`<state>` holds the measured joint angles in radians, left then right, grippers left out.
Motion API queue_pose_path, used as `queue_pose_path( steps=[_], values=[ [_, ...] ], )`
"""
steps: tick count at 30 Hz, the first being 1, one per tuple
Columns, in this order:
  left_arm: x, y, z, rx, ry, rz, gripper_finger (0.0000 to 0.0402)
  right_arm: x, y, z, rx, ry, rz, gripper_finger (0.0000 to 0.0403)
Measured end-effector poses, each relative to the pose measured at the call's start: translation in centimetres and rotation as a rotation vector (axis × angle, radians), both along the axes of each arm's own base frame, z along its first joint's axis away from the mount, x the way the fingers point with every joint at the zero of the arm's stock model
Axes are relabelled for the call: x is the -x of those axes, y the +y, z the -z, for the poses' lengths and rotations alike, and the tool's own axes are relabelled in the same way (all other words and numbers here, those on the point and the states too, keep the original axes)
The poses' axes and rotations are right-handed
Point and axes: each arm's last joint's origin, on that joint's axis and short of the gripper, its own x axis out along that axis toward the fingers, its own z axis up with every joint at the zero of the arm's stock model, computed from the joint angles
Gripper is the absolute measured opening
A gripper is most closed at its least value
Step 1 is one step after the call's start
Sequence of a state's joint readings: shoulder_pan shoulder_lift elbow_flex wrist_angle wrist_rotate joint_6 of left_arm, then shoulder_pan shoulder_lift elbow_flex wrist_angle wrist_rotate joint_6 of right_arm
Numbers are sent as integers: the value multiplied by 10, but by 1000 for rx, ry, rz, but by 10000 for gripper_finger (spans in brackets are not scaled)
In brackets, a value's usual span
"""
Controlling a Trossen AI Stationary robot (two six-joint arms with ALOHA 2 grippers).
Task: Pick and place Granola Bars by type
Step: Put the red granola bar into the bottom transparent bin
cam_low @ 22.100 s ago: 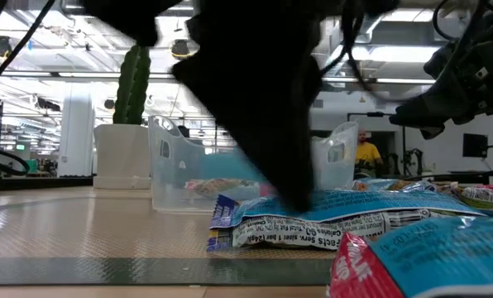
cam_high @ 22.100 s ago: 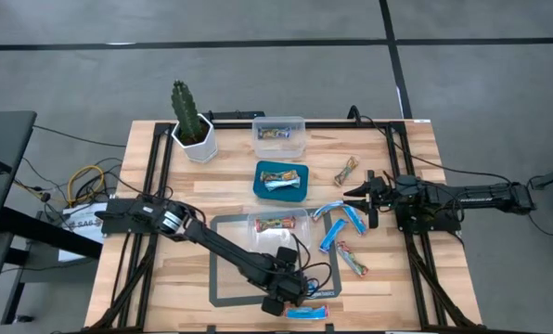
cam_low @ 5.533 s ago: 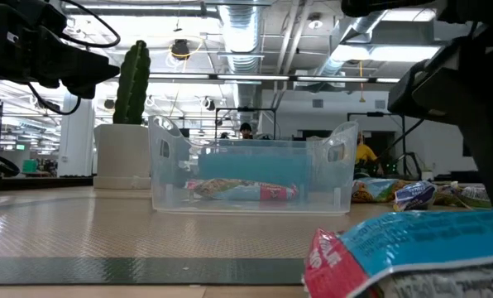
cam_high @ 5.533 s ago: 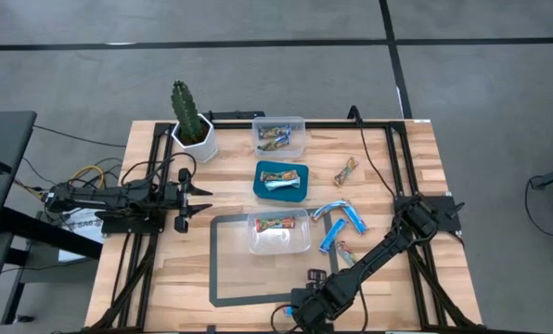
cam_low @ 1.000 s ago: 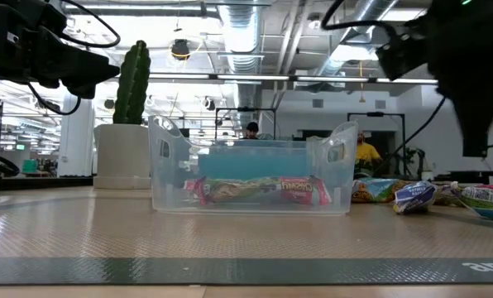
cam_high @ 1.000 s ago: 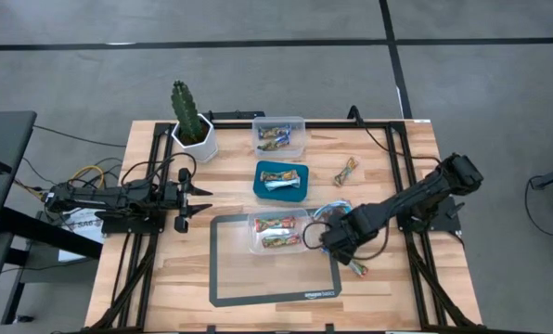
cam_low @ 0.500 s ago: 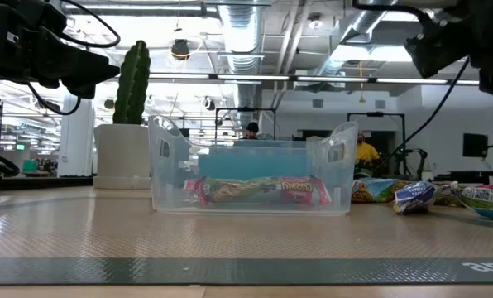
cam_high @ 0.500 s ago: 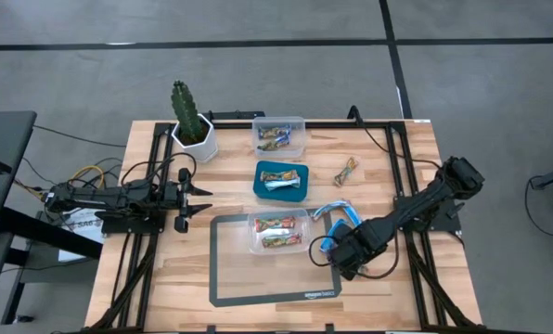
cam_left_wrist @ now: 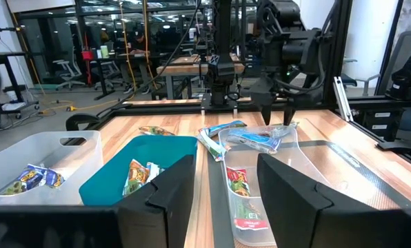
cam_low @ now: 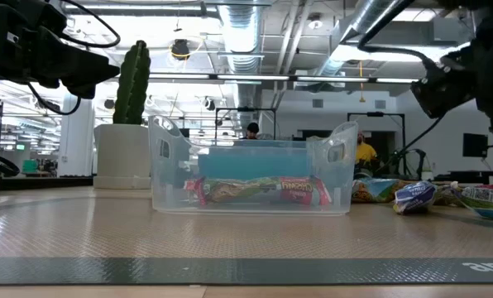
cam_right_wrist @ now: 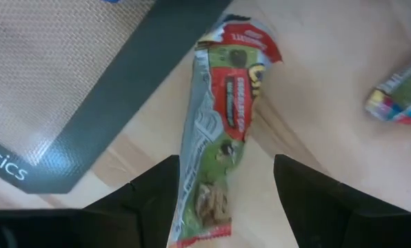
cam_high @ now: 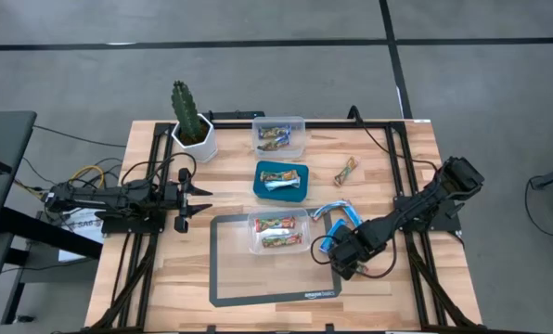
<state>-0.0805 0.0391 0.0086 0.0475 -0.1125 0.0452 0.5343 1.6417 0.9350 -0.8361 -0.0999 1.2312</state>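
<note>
Green-and-red granola bar (cam_right_wrist: 223, 138) lies between the right gripper's (cam_right_wrist: 223, 196) spread fingers, lower right of centre; left gripper (cam_high: 186, 197) waits apart, mid-left.

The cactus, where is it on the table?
In the high view, the cactus stands in a white pot at the table's far left corner, beside the clear bin.

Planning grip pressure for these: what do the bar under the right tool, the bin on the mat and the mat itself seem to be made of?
Bar: thin glossy printed film, probably plastic or foil; it crinkles and glints.
Bin: clear hard plastic; contents show through its walls.
Mat: likely rubbery sheet; fine woven-looking matte centre with a dark smooth border.
</note>
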Motion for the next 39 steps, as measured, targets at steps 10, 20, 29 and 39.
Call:
queue_pose_path(
  steps=[10,20,29,39],
  values=[
    [0,0,0,0,0,0,153,2,-1,15,-11,-5,10,218],
    [0,0,0,0,0,0,153,-2,-2,25,-26,26,-8,126],
    [0,0,0,0,0,0,153,-3,-3,21,-35,-11,-15,65],
    [0,0,0,0,0,0,153,-10,-1,-6,17,-190,-36,61]
  ],
)
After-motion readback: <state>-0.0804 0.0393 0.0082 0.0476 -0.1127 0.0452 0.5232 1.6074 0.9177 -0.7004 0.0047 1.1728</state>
